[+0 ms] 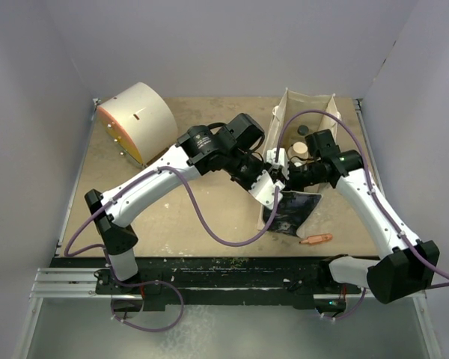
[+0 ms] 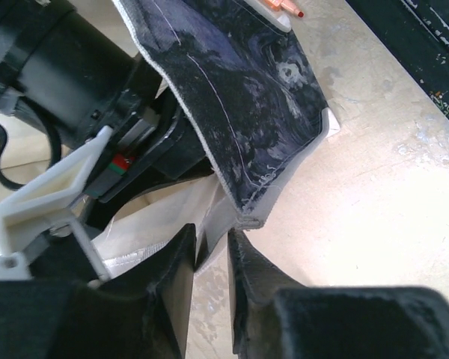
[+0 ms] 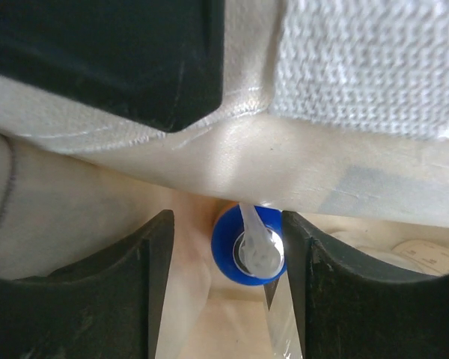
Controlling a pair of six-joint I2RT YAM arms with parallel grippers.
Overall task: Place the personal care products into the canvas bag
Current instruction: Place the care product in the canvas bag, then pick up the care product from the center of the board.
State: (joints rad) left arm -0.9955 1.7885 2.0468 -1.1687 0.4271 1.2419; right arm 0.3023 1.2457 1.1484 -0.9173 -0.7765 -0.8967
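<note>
The canvas bag (image 1: 284, 112) stands open at the back right, its dark printed panel (image 2: 247, 97) facing the front. My right gripper (image 3: 226, 221) hangs open inside the bag's mouth. A blue-capped orange bottle (image 3: 248, 253) sits below, between its fingers, close to the right finger (image 3: 337, 299) and clear of the left one. My left gripper (image 2: 212, 233) is at the bag's near rim, its jaws a narrow gap apart with the white canvas edge (image 2: 209, 217) at their tips. A cream top (image 1: 300, 150) and a black cap (image 1: 303, 130) show inside the bag.
A large cream drum with an orange face (image 1: 138, 123) lies at the back left. A small orange pen-like stick (image 1: 316, 239) lies on the table in front of the bag. Both arms crowd the bag's left rim (image 1: 275, 161).
</note>
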